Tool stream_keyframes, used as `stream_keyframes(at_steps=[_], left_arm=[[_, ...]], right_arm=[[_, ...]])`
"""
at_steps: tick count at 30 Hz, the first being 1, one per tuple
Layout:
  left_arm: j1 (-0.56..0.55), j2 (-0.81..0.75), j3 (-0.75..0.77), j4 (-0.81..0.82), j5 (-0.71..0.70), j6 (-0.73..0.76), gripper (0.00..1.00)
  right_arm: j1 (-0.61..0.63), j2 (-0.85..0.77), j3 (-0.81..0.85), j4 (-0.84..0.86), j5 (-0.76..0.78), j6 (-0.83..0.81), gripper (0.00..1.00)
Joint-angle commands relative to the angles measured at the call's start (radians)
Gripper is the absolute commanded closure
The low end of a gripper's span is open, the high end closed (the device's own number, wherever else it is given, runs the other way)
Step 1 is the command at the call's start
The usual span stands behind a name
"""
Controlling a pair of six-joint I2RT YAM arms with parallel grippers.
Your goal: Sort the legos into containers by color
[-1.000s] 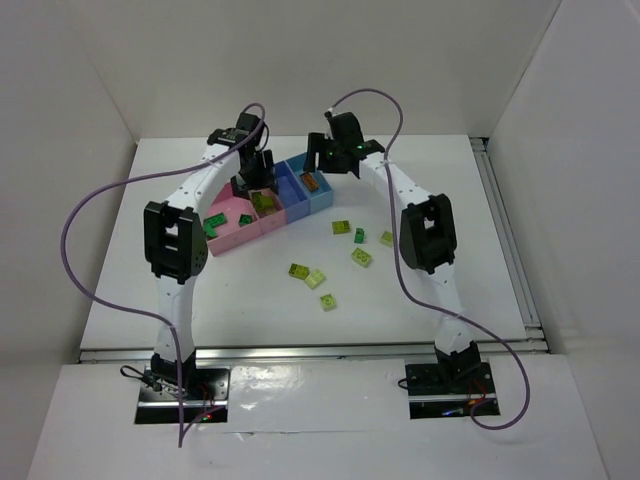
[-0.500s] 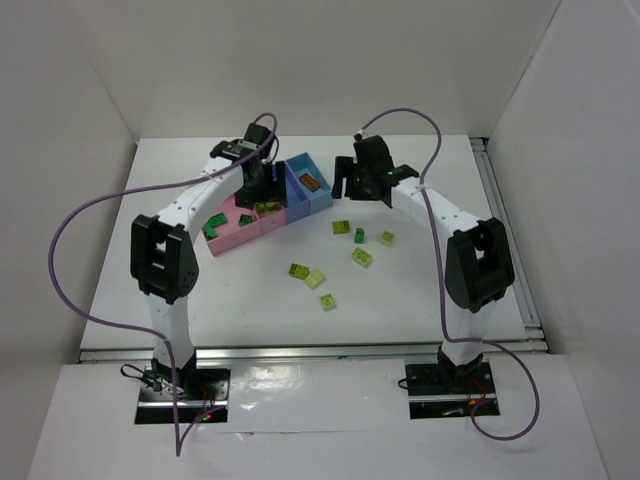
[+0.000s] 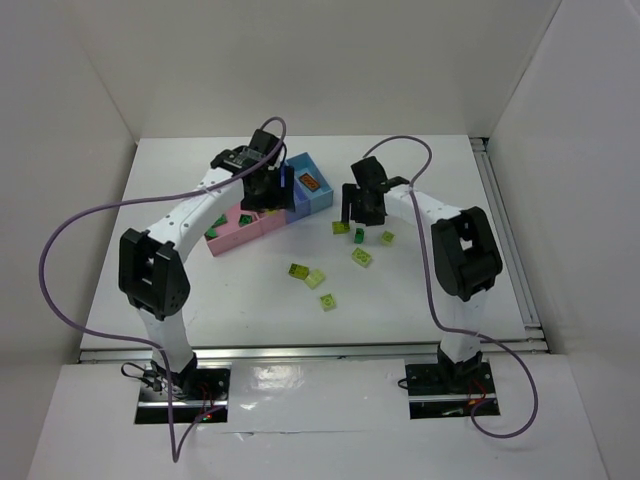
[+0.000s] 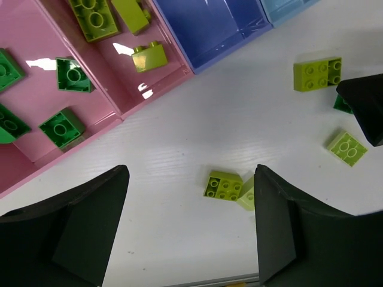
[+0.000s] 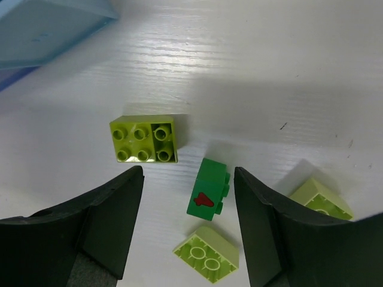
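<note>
The containers are a joined row: a pink bin (image 4: 36,128) with dark green legos (image 4: 60,127), a second pink bin (image 4: 158,69) with yellow-green legos (image 4: 149,57), a bare darker blue bin (image 4: 209,27), and a light blue bin (image 3: 312,181) with an orange-brown brick. My left gripper (image 4: 188,233) hangs open and empty over the table just in front of the bins. My right gripper (image 5: 188,221) is open, with a dark green lego (image 5: 207,188) bearing a red mark lying on the table between its fingers, untouched. Beside it lies a yellow-green lego (image 5: 143,139).
More yellow-green legos lie loose on the table in front of the bins (image 3: 298,270), (image 3: 328,301), (image 3: 361,257), (image 3: 386,237). An upside-down pale brick (image 5: 207,252) lies right below the dark green one. White walls enclose the table on three sides.
The left gripper has opened and drifted right from over the pink bins. The right arm has swung down from the light blue bin to above the loose bricks.
</note>
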Motion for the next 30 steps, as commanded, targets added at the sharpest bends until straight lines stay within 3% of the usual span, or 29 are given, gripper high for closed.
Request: stream_keyframes(at_steps=[1,5,13,19,21,28,30], left_arm=[[0.030,-0.018,0.010,-0.002,-0.022,0.006,0.14],[0.082,-0.040,0.041,-0.025,-0.032,0.006,0.15],[0.203,-0.116,0.072,-0.035,0.005,0.006,0.15],[0.256,-0.165,0.081,-0.045,0.108,-0.025,0.16],[0.265,-0.165,0.081,-0.045,0.117,-0.025,0.16],[0.294,-0.196,0.072,-0.045,0.108,-0.049,0.14],[0.321,-0.207,0.072,-0.075,0.035,-0.111,0.14]], right_arm=[[-0.005,0.023,-0.007,-0.013,0.035,0.021,0.31],[-0.005,0.047,-0.007,-0.013,0.012,0.021,0.42],[0.004,0.073,0.010,-0.034,0.002,0.021,0.46],[0.024,0.049,0.019,-0.054,0.031,0.021,0.73],[0.033,0.020,0.030,-0.054,0.042,0.021,0.77],[0.139,-0.011,0.155,-0.064,0.021,0.021,0.78],[0.186,0.018,0.258,-0.077,-0.007,0.030,0.78]])
